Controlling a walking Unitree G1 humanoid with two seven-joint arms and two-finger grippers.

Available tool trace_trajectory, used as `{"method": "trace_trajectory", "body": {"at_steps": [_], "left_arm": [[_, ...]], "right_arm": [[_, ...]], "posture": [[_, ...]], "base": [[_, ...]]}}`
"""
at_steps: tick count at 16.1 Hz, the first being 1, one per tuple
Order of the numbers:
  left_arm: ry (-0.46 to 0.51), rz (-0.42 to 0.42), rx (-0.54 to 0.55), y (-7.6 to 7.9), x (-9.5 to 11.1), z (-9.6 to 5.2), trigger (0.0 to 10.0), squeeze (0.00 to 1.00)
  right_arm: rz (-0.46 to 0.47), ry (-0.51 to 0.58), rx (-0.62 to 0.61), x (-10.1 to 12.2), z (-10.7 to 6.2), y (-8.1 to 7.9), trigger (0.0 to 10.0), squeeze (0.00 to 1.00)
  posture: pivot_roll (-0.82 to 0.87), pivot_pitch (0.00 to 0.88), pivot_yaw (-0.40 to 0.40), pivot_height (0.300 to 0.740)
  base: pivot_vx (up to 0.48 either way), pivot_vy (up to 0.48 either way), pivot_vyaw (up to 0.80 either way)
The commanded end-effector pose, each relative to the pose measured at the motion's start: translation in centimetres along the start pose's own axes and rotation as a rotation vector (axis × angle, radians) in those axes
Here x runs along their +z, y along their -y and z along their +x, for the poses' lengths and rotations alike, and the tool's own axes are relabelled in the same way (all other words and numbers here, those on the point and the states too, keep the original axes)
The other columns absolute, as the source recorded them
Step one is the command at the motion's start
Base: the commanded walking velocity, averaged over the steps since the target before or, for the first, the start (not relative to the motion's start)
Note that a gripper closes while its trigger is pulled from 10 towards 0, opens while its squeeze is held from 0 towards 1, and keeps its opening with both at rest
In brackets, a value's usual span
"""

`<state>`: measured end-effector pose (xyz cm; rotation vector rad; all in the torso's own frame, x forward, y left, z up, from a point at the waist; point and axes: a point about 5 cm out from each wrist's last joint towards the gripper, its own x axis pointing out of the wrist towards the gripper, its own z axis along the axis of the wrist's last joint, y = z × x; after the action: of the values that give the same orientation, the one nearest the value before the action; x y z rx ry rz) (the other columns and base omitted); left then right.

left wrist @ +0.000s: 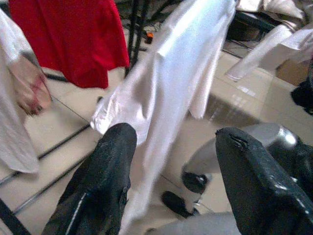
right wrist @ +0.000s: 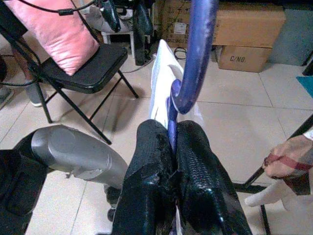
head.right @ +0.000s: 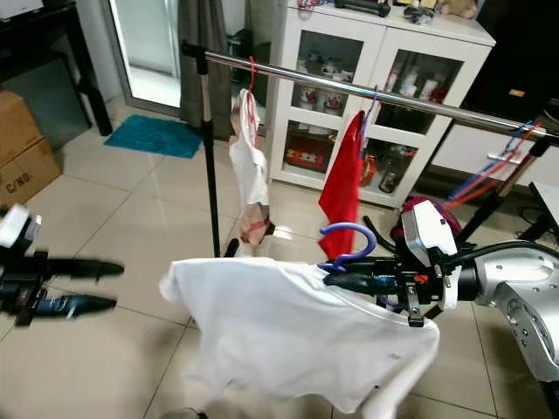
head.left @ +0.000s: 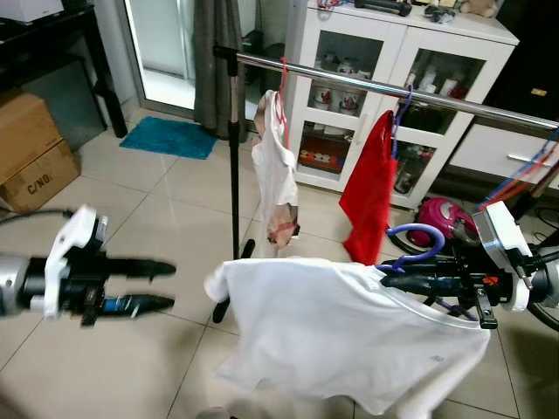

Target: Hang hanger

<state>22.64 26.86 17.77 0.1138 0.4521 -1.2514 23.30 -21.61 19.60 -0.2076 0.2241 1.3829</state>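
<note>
The clothes rail runs across the scene, high at the robot's left and sloping down toward its right, and that is where this load has to end up. Two garments already hang there: a pale printed top on a red hanger and a red shirt beside it. The open stretch of bar to the robot's right of the red shirt looks like the best landing room; the stand's black upright pole on the other side leaves little.

Well below the rail hangs the white T-shirt, draped wide on the purple hanger, its hook arching upward. The right gripper has its fingers clamped tight on the hanger's neck, just under the hook. A good move here is probably a clean lift, hook mouth turned to face the bar, then over and down, keeping the shirt's sleeve off the red shirt.

The left gripper hovers off to the side, fingers apart, holding nothing.
</note>
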Motion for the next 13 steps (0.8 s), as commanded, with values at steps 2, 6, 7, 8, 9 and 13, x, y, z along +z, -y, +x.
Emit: {"method": "trace_trajectory", "body": {"at_steps": [2, 6, 7, 8, 9, 13], "left_arm": [[0.021, 0.08, -0.012, 0.0, 1.0, 0.6, 10.0, 0.0], [-0.018, 0.128, -0.027, -1.2, 0.0, 3.0, 10.0, 0.0], [-0.018, 0.132, -0.027, -1.5, -0.1, 3.3, 10.0, 0.0], [-0.013, 0.149, -0.009, -1.9, 0.0, 3.4, 10.0, 0.0], [-0.004, 0.167, 0.015, -2.4, 0.2, 3.5, 10.0, 0.0], [0.032, 0.163, -0.038, -2.8, 0.9, 4.1, 0.0, 0.0]], "right_arm": [[-0.038, 0.022, 0.016, 0.7, 0.1, 0.1, 10.0, 0.0], [-0.055, 0.056, 0.051, 1.5, 0.2, -0.4, 10.0, 0.0], [-0.054, 0.059, 0.061, 1.6, 0.2, -0.5, 10.0, 0.0], [-0.053, 0.061, 0.067, 1.7, 0.3, -0.7, 10.0, 0.0], [-0.052, 0.064, 0.071, 1.7, 0.2, -0.8, 10.0, 0.0], [-0.049, 0.081, 0.074, 2.0, 0.3, -0.9, 10.0, 0.0]], "posture": [[0.08, 0.0, -0.054, 0.74], [0.06, 0.0, -0.047, 0.74], [0.06, 0.0, -0.042, 0.74], [0.05, 0.0, -0.037, 0.74], [0.05, 0.0, -0.032, 0.74], [0.05, 0.0, -0.027, 0.74]], "base": [[0.0, 0.0, 0.0], [0.0, 0.0, 0.0], [0.0, 0.0, 0.0], [0.0, 0.0, 0.0], [0.0, 0.0, 0.0], [0.0, 0.0, 0.0]]}}
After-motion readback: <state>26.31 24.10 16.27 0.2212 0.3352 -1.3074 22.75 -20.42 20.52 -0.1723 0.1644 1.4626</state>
